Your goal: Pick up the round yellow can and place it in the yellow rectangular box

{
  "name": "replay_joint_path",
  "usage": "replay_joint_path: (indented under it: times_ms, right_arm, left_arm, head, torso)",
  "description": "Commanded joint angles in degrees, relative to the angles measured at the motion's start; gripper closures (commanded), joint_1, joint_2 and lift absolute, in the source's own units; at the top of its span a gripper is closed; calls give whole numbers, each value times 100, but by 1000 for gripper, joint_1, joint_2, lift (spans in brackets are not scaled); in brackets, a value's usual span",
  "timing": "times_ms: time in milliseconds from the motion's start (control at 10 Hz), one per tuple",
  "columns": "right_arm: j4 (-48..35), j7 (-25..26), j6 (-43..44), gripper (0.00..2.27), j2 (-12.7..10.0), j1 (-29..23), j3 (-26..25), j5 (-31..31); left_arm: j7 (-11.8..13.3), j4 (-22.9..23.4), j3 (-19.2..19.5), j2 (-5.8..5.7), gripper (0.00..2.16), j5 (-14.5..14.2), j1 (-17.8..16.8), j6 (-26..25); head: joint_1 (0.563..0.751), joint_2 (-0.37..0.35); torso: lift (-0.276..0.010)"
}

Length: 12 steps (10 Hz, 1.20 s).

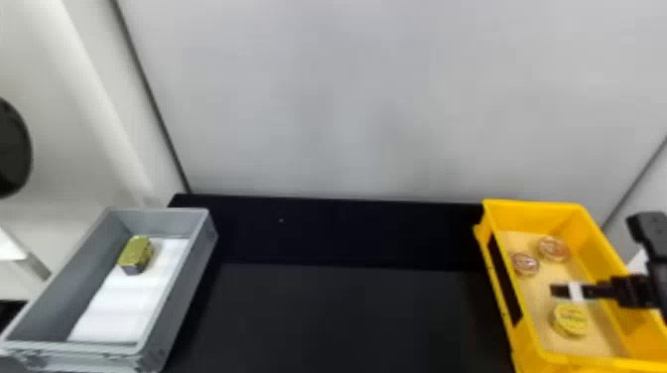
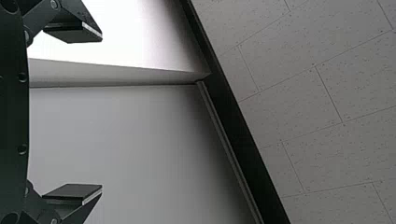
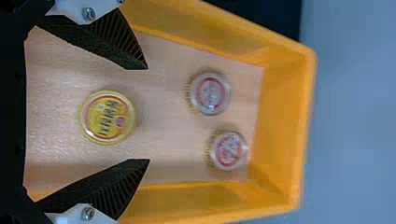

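three round cans lie in the yellow rectangular box [image 1: 533, 206] in the head view: two with reddish lids [image 1: 553, 249] toward its far end, and the round yellow can [image 1: 570, 320] nearer the robot, lid up. the right arm [image 1: 640, 291] comes in from the right edge with its jaws over the box. on the other side of the black bench [image 1: 357, 317], a grey box [image 1: 194, 283] holds a small yellow-green tin [image 1: 136, 254] on a white liner [image 1: 121, 302].

in the left wrist view, the left jaws stand wide apart with nothing grasped, before a pale wall [image 2: 116, 144] and a panelled ceiling [image 2: 327, 93].

in the right wrist view, the right jaws are spread and unloaded; the yellow can appears between them, touching neither side. its position already meets the goal, so the work is probably done bar drawing the arm clear.

if it needs reseating, it looks like stiff metal, light to moderate in weight and hard to crush. take it across its full width, low on the side wall, with both jaws level; the smooth curve could slip if pinched off-centre or only by the lid's edge.
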<state>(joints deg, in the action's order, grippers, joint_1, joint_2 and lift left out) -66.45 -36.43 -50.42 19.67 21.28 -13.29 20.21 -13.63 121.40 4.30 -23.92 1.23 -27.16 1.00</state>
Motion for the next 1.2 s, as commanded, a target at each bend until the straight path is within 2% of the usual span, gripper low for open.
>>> replay_joint_path:
  times_ms: [0, 100, 300, 600, 900, 1000, 1100]
  right_arm:
    - [-1731, 249, -375, 93, -7, -151, 28, 2]
    - [-2557, 565, -481, 101, -16, -133, 19, -7]
    - [-4112, 1506, -604, 125, 19, -45, 28, 64]
    - [-5598, 2526, -208, 131, 28, 78, 90, 415]
    - [-5967, 3537, 1181, 133, 80, 684, 687, 46]
    - [-5976, 3660, 1489, 133, 160, 1071, 898, -7]
    - [-5984, 3836, 1647, 133, 335, 1414, 1136, -77]
  left_arm:
    - [0, 24, 45, 0, 137, 0, 45, -29]
    - [0, 33, 71, 0, 137, 0, 62, -38]
    - [0, 77, 142, 9, 137, 0, 132, -56]
    - [-9, 147, 265, 26, 137, 17, 247, -135]
    - [-9, 183, 335, 0, 137, 17, 247, -179]
    - [0, 191, 335, -9, 137, 17, 212, -179]
    - [-9, 191, 353, -27, 137, 17, 194, -161]
  head:
    - [663, 54]
    - [663, 54]
    - [663, 54]
    - [663, 54]
    - [663, 54]
    - [663, 54]
    - [663, 54]
  torso:
    - [-10]
    - [-10]
    - [-10]
    - [-10]
    - [-10]
    - [-10]
    - [-10]
